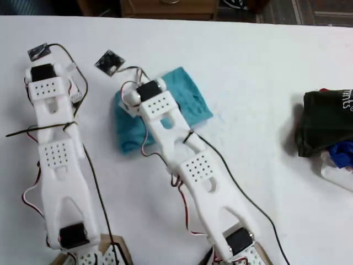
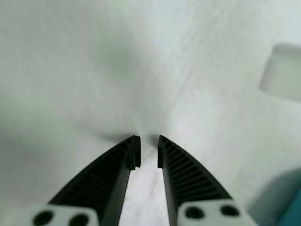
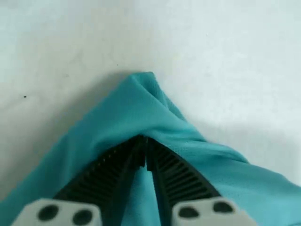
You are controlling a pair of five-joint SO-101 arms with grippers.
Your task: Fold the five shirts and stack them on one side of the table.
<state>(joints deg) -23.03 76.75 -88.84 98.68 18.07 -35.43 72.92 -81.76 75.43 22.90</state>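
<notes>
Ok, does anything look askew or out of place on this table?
Nothing is damaged. At the table's edge the dark shirt looks bunched rather than flat, with blue cloth poking out beside it. The teal shirt is pinched by the right end effector.

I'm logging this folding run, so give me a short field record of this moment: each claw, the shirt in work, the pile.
left claw: slightly open, empty, over the bare white table
right claw: shut on a fold of the teal fabric shirt
teal fabric shirt: bunched, mid-table, under the right arm
pile: dark green fabric shirt at the table's right edge, blue and white cloth beside it
</notes>
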